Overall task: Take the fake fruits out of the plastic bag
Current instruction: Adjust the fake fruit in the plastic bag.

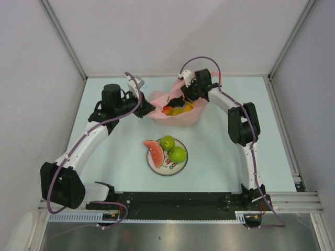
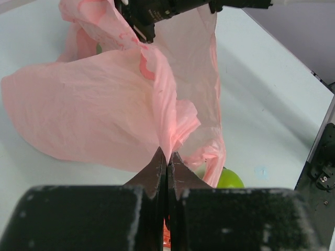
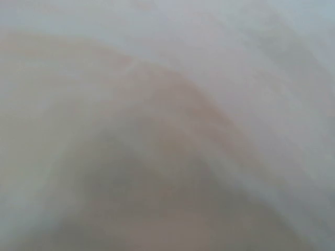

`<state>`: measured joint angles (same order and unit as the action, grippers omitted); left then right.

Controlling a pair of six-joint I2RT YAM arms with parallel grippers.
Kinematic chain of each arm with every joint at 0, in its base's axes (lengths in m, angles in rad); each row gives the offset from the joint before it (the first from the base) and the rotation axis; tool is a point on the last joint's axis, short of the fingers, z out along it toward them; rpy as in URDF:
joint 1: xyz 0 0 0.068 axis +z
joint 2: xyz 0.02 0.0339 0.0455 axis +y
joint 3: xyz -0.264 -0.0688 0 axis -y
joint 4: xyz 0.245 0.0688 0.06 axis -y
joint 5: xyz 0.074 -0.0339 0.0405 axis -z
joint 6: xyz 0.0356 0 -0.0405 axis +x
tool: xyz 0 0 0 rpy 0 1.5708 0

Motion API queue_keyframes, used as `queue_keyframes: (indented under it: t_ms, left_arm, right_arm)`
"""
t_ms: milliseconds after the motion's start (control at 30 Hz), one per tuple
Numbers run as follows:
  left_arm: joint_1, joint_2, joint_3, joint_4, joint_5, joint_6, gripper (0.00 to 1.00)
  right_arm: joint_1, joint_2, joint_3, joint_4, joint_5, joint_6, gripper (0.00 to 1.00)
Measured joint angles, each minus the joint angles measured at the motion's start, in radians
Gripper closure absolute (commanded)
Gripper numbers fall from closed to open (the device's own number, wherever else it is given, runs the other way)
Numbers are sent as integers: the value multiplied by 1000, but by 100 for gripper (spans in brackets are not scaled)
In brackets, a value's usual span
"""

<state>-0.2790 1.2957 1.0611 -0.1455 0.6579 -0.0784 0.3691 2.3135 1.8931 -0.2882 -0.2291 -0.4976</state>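
Desk (image 1: 209, 157): pale, carrying everything.
Plastic bag (image 1: 175, 119): pink, far middle, mouth open.
Plate (image 1: 166, 169): near the bag, holding watermelon slice (image 1: 154, 150) and two green fruits (image 1: 178, 154).
Bagged fruits (image 1: 180, 109): orange, yellow and dark pieces.
Left pincer (image 2: 166, 157): clamped on the bag's edge.
Right pincer (image 1: 186, 95): inside the bag mouth; spread cannot be told.

Pale blue table (image 1: 220, 151) enclosed by plain grey walls (image 1: 172, 31).
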Motion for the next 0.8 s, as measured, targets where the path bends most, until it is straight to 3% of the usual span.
queue_keyframes:
  t_ms: [300,500,633,800]
  left_arm:
    - [1,12,0,5,0,-1,100]
    - [0,19,0,10,-1,-9,100]
    - [-5,19,0,13,-4,-10,99]
    - [-55,26,13,-8,-53,16,100]
  right_arm:
    - [3,-250,-6,-87,-220,97,79]
    - [11,-436,-109,-88,-321,129,77]
    - [10,-439,-187,-76,-338,142,78]
    - [-11,-331,-216,-80,-325,106,75]
